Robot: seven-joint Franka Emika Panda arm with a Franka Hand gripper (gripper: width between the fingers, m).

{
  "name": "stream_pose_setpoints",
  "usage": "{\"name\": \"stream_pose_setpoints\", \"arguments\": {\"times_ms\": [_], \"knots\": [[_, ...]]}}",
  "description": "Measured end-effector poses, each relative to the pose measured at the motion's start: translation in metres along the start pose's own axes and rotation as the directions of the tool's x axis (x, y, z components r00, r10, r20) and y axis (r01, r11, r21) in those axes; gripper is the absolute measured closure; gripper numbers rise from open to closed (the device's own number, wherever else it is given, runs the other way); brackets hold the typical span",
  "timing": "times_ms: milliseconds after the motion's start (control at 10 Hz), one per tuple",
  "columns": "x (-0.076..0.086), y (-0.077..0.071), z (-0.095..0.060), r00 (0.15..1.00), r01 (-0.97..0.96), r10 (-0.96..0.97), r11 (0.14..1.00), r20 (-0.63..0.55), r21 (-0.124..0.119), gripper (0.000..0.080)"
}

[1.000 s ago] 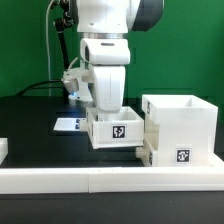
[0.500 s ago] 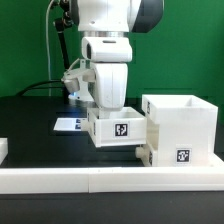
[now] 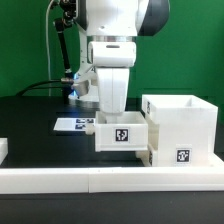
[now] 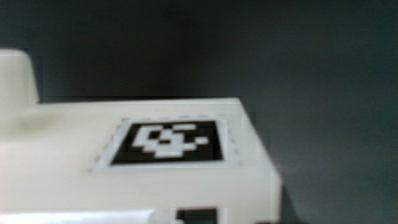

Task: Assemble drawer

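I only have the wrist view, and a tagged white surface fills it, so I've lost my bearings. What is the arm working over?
Observer: A small open-topped white box with a tag on its front. The gripper reaches down into it, and the box wall hides the fingertips.
Operator: Where is the larger case?
Observer: The larger case stands close against the box on the exterior view's right. I cannot tell whether they touch.
Operator: Anything on the other side?
Observer: The marker board lies flat on the table, on the exterior view's left of the box.
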State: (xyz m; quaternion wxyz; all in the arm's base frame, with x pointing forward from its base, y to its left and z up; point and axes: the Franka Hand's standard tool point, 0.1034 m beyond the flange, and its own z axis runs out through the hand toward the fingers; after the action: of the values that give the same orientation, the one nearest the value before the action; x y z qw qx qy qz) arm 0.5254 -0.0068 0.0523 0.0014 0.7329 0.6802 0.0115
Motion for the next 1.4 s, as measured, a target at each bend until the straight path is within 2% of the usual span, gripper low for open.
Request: {"name": "stream_pose_setpoints", "arguments": {"times_ms": [500, 600, 1100, 1400], "knots": [[0.0005, -0.001, 0.0005, 1.0, 0.005, -0.005, 1.0, 0.001, 0.007, 0.0755], [0.0005, -0.0017, 0.0002, 1.0, 0.006, -0.006, 1.0, 0.004, 0.02, 0.0755], [0.0025, 0.0007, -0.0039, 0.999, 0.038, -0.038, 0.999, 0.003, 0.013, 0.0755], [0.0033, -0.0022, -0.0024, 0.999, 0.047, -0.048, 0.998, 0.003, 0.028, 0.0755]]}}
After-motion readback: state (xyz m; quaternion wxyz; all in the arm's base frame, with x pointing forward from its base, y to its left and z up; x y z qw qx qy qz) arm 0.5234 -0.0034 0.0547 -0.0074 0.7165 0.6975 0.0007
